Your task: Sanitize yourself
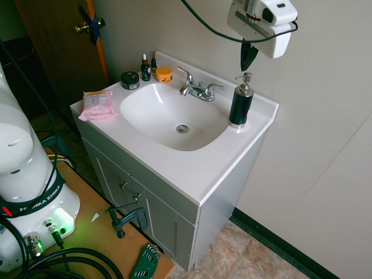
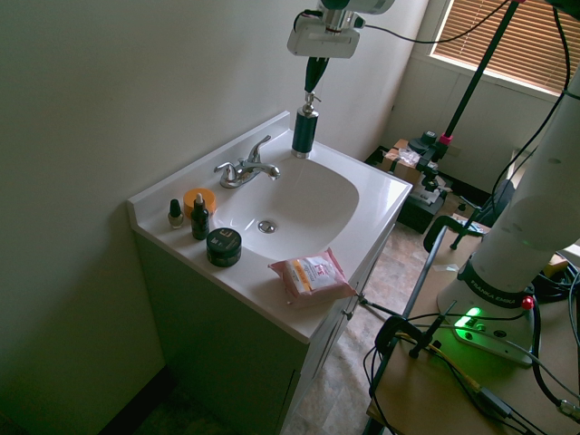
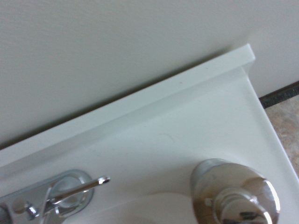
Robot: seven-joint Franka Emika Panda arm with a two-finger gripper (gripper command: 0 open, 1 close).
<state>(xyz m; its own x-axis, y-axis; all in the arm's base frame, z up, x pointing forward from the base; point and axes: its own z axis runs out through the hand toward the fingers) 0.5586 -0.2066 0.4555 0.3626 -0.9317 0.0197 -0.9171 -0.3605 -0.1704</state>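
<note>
My white boxy gripper head hangs high over the back right corner of the vanity. Its two dark tapered fingers point straight down, and the gripper (image 1: 247, 65) (image 2: 312, 86) is shut with nothing held. Directly beneath the tips, a small gap away, stands a dark pump bottle (image 1: 240, 104) (image 2: 304, 133) with a chrome pump head (image 3: 236, 196). The bottle is upright on the white countertop (image 1: 192, 168), beside the basin and close to the wall.
A chrome faucet (image 1: 196, 88) (image 2: 245, 168) sits behind the sink basin (image 1: 151, 110). A pink wipes pack (image 1: 96, 104) (image 2: 308, 276), a black jar (image 1: 129, 80), an orange jar (image 1: 164, 74) and two small dropper bottles (image 1: 145, 68) line the far side. The wall runs right behind the counter.
</note>
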